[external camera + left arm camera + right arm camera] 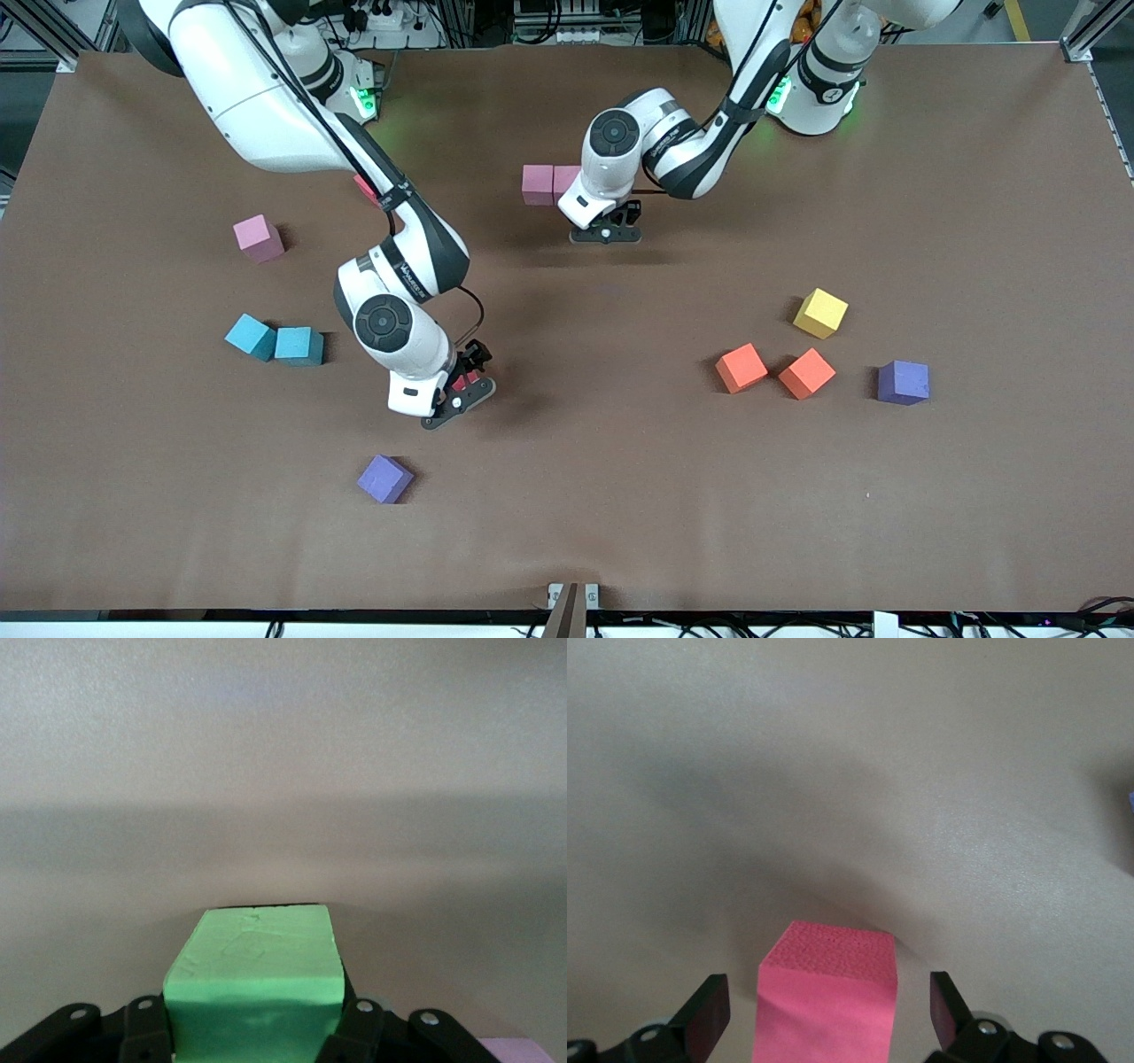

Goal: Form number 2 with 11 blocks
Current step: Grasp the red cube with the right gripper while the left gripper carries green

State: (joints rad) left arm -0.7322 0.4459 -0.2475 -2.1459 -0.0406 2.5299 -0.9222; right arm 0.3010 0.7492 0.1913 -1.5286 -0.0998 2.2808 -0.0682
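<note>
1. Two pink blocks (551, 183) sit touching side by side on the tabletop (620, 496), at about twelve o'clock on the front view's clock face. No number 2 is formed.
2. The left end effector (609, 230) hangs low at the pair's four o'clock, clamped on a green block (254, 979) pinched between its fingers.
3. The right end effector (462, 392) is down at the tabletop's centre, toward seven o'clock. Its jaws are spread wide on either side of a red block (826, 992) and do not touch it.
4. At three to four o'clock lie a yellow block (820, 313), two orange blocks (772, 370) close together and a purple block (903, 382).
5. At nine o'clock, two teal blocks (275, 342) touch. A lone pink block (259, 238) lies at ten o'clock, and another red block (363, 187) peeks out from under the right arm.
6. A second purple block (384, 478) lies at seven o'clock, nearer the front camera than the right end effector.
</note>
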